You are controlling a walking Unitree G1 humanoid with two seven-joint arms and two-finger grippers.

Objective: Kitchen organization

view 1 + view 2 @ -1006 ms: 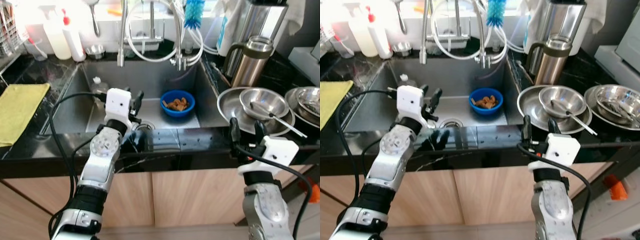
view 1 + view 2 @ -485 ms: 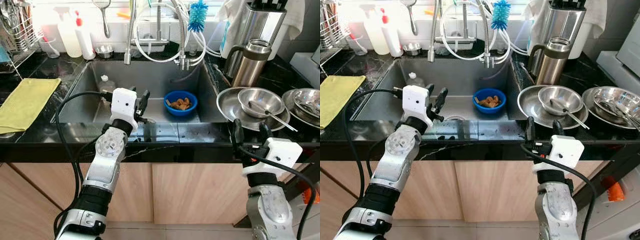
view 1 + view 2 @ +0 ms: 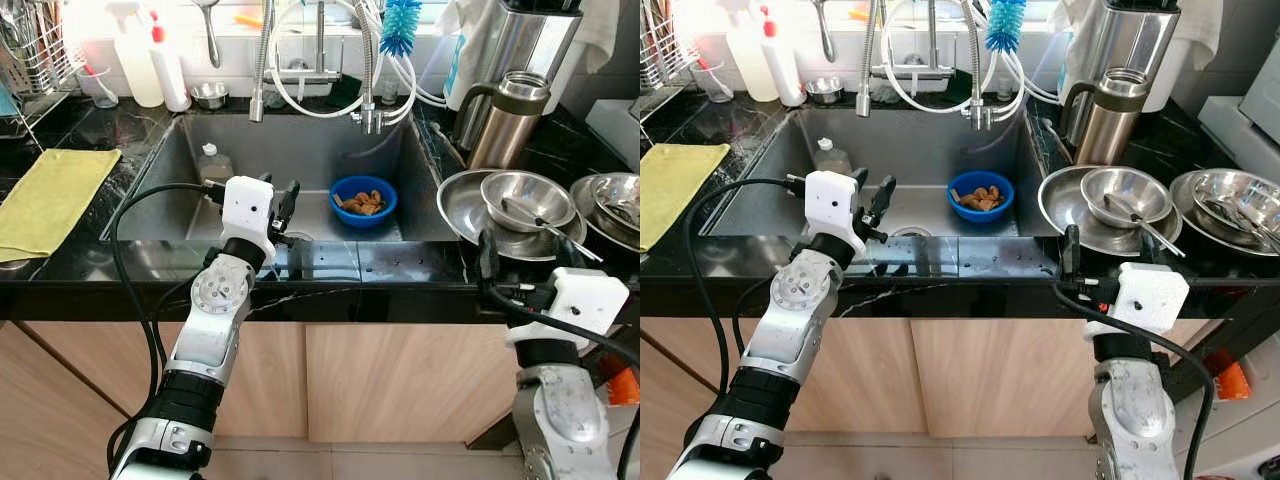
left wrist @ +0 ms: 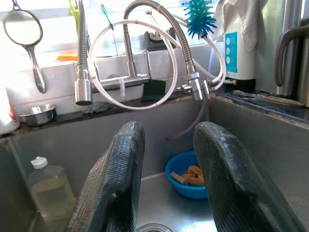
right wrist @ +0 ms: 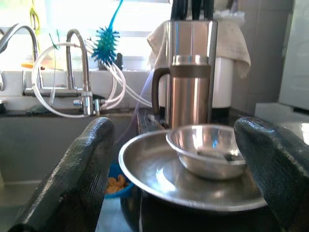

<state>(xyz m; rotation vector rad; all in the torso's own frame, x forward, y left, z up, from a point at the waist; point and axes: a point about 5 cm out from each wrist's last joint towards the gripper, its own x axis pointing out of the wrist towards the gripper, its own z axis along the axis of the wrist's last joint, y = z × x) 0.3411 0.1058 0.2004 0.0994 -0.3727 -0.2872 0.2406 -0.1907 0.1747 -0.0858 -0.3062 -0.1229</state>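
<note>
Left gripper (image 3: 281,204) over sink (image 3: 180,165) front edge, fingers parted, empty, aimed toward blue bowl (image 3: 362,201) on sink floor. Right gripper (image 3: 1105,250) spread wide, empty, at counter edge just before steel plate (image 3: 1065,215) carrying steel bowl (image 3: 1127,192). Steel jug (image 3: 1109,115) behind.

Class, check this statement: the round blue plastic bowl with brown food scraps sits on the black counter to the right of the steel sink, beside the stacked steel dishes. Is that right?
Not quite. The round blue plastic bowl with brown food scraps sits inside the steel sink, on its floor, not on the black counter. The stacked steel dishes do stand on the counter to the sink's right. The left eye view shows this.
</note>
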